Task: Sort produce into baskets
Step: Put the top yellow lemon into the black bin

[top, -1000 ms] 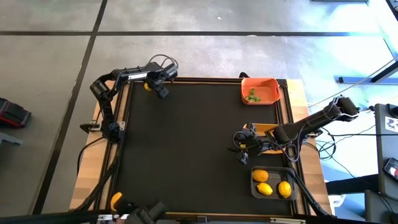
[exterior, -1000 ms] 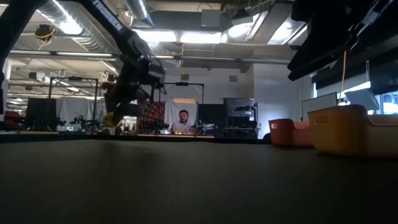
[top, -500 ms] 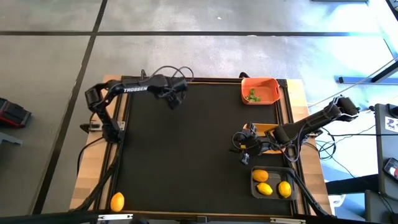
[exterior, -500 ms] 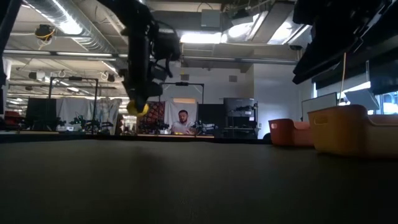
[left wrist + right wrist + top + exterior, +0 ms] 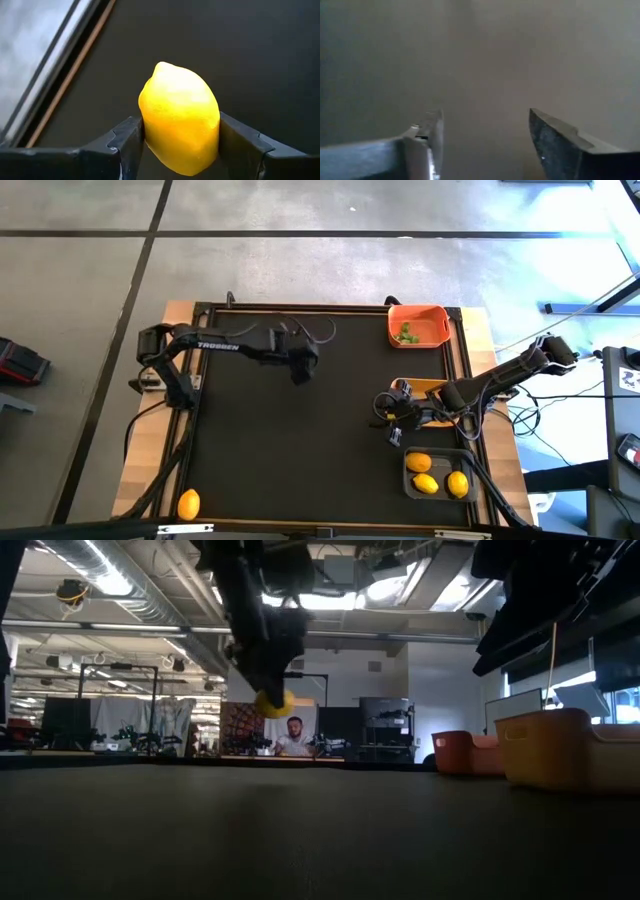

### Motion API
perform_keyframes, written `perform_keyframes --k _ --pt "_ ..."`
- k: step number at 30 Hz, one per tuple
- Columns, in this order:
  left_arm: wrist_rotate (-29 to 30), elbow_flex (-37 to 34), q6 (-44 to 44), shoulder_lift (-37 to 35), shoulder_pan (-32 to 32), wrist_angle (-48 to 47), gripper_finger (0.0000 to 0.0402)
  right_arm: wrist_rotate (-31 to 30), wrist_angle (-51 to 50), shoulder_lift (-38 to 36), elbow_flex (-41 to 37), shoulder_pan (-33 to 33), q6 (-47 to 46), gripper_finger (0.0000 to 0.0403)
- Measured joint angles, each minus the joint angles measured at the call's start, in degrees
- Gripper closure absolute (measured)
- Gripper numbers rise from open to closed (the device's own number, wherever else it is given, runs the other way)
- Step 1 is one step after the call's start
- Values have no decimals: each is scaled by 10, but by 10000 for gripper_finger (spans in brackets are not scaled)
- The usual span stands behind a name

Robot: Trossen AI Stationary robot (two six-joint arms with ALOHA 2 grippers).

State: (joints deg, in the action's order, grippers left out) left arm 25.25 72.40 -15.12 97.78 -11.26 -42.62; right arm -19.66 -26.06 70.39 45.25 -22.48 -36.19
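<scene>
A black rectangular table mat (image 5: 300,440) fills the centre of the high view. At its right edge three small trays are lined up: a bright orange basket (image 5: 440,326) at upper right, a yellow-tan basket (image 5: 432,386) below it, and a dark grey basket (image 5: 410,484) holding three lemons. The right gripper (image 5: 392,420), fingers spread with nothing between them, is seen beside the tan basket. The left gripper (image 5: 301,368), upper centre, is clamped on an oval yellow lemon (image 5: 179,132) above the mat. Another yellow lemon (image 5: 187,503) lies at lower left.
</scene>
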Motion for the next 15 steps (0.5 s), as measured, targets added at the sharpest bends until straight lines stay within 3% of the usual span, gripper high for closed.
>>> perform_keyframes --k 9,15 --pt "-63 0 1 0 66 115 192 -9 9 0 0 0 15 70" --pt "-107 -2 21 0 103 215 192 -41 10 0 0 0 33 41"
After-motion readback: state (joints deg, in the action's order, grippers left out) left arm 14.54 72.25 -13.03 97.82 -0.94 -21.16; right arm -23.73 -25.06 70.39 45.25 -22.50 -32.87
